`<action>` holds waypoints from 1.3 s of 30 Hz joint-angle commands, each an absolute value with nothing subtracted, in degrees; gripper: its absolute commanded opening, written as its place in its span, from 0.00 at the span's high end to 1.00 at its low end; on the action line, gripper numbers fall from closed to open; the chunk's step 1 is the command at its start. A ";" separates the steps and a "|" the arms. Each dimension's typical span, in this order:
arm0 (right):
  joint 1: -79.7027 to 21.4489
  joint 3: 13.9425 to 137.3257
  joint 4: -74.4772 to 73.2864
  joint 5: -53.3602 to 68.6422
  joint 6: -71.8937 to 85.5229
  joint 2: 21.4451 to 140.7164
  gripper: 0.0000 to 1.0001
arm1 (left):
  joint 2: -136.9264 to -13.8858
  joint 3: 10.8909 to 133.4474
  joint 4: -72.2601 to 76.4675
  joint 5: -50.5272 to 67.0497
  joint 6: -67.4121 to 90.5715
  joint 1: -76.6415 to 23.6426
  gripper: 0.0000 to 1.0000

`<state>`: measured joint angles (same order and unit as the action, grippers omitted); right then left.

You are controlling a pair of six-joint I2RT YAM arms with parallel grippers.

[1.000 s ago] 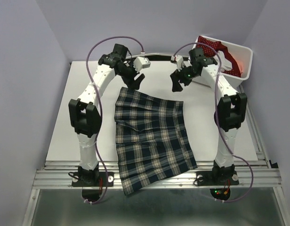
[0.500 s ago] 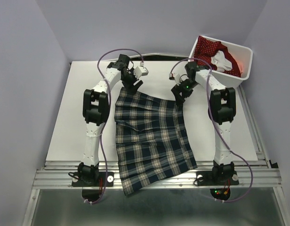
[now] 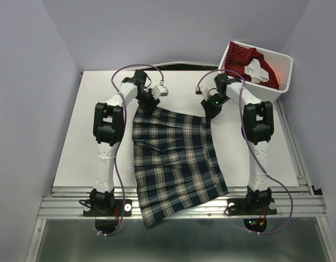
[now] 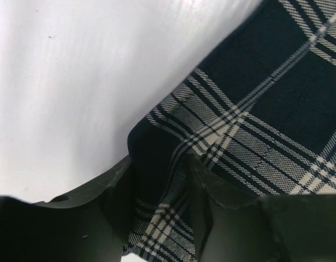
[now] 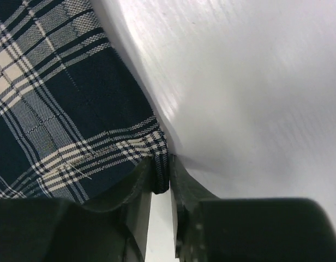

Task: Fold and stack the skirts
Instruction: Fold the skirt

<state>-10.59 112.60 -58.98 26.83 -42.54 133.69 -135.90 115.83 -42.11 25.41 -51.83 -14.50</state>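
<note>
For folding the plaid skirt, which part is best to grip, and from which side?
Its two far corners, one per gripper, from the far edge. The plaid skirt lies flat with those corners exposed; the left gripper straddles one, the right gripper pinches the other.

Outward of the left gripper [image 3: 148, 103] and beyond its fingertips the table [image 3: 86, 125] lies bare as far as the side wall [image 3: 26, 109]; inward, the plaid skirt [image 3: 176, 158] covers the ground across to the right gripper [image 3: 208, 113], its corner lying in the gap between the left fingers [image 4: 102, 196]. The right gripper has bare table outward and just ahead; farther out and beyond it the white bin [image 3: 285, 71], heaped with the red skirt [image 3: 239, 54], blocks that far corner; each arm's own cable [image 3: 124, 71] loops close above its wrist.
</note>
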 commanded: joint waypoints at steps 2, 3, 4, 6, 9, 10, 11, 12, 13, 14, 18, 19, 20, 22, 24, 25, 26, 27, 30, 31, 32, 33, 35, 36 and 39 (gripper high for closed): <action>-10.90 111.18 -60.65 27.24 -43.25 132.98 0.93 | -132.28 112.41 -46.06 23.99 -54.23 -12.57 0.64; -10.90 111.18 -60.30 27.77 -42.89 132.54 0.96 | -132.10 112.59 -45.79 24.08 -53.79 -12.39 0.67; -10.90 111.27 -59.34 27.95 -41.93 132.19 0.99 | -131.75 113.55 -45.18 23.91 -52.74 -12.39 0.77; -10.90 111.36 -58.02 28.30 -40.79 130.62 0.99 | -131.66 114.95 -44.83 22.95 -51.69 -12.31 0.89; -10.90 111.27 -53.54 28.13 -37.28 128.07 0.99 | -132.10 119.17 -43.33 20.23 -48.17 -12.22 1.00; -10.90 111.27 -52.05 27.86 -34.92 127.45 0.99 | -132.53 120.57 -42.02 19.52 -47.03 -11.87 1.00; -10.90 111.27 -48.64 27.43 -33.76 126.83 0.99 | -132.80 123.11 -41.05 18.64 -44.41 -11.60 1.00; -10.90 111.36 -46.69 26.03 -31.40 125.87 0.99 | -133.24 124.53 -40.17 16.46 -42.99 -11.17 1.00; -10.90 111.36 -44.84 25.06 -30.33 125.42 1.00 | -133.59 127.59 -38.69 15.74 -40.98 -10.90 1.00; -10.90 111.53 -41.17 24.00 -29.54 125.16 0.99 | -133.85 129.10 -37.98 14.25 -40.17 -10.64 1.00; -10.90 114.68 -34.73 18.47 -27.51 124.81 1.00 | -132.90 133.41 -33.14 9.51 -36.83 -9.67 1.00; -10.90 115.57 -33.15 18.02 -27.07 124.80 1.00 | -132.19 133.77 -31.57 8.71 -36.74 -9.58 1.00; -10.38 116.45 -32.53 17.67 -26.90 124.72 1.00 | -131.49 133.68 -31.12 8.09 -36.65 -9.58 1.00; -10.37 118.03 -31.29 16.97 -27.33 124.28 1.00 | -128.08 133.07 -30.94 8.17 -36.65 -9.58 1.00; -9.85 117.52 -29.80 17.14 -28.38 122.18 0.99 | -125.09 130.62 -31.55 9.92 -36.74 -9.67 1.00; -9.84 116.55 -29.10 17.83 -29.43 121.04 1.00 | -121.41 129.13 -32.16 10.45 -36.65 -9.75 1.00; -9.84 113.50 -27.61 18.28 -30.05 119.72 1.00 | -119.38 125.46 -32.52 10.89 -36.56 -9.84 1.00; -9.84 111.47 -26.73 19.59 -30.75 116.66 1.00 | -114.92 123.42 -33.04 11.51 -36.65 -10.37 1.00; -9.84 101.37 -23.30 22.75 -33.83 108.94 1.00 | -104.29 112.09 -33.66 11.95 -36.30 -11.77 1.00; -9.84 98.38 -20.59 23.46 -35.06 106.81 1.00 | -101.45 106.06 -33.49 12.04 -35.60 -12.30 1.00; -9.84 95.30 -19.17 23.90 -35.85 104.70 1.00 | -98.82 102.78 -33.57 12.30 -35.68 -12.74 1.00; -9.84 89.36 -18.03 24.43 -36.73 102.68 0.99 | -96.09 99.61 -33.75 12.57 -35.86 -13.35 1.00; -9.84 84.14 -16.10 26.10 -40.14 97.40 1.00 | -88.36 89.89 -33.31 10.39 -35.77 -16.41 1.00; -9.84 81.76 -15.74 26.80 -41.73 95.73 0.99 | -85.98 86.87 -33.31 9.76 -35.77 -17.74 1.00; -9.84 71.92 -14.24 29.00 -47.01 89.84 0.99 | -77.28 75.52 -33.40 7.57 -35.07 -24.68 1.00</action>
<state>-11.57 79.59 -18.81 28.56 -38.81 93.38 -82.46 85.19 -31.59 13.19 -35.51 -20.36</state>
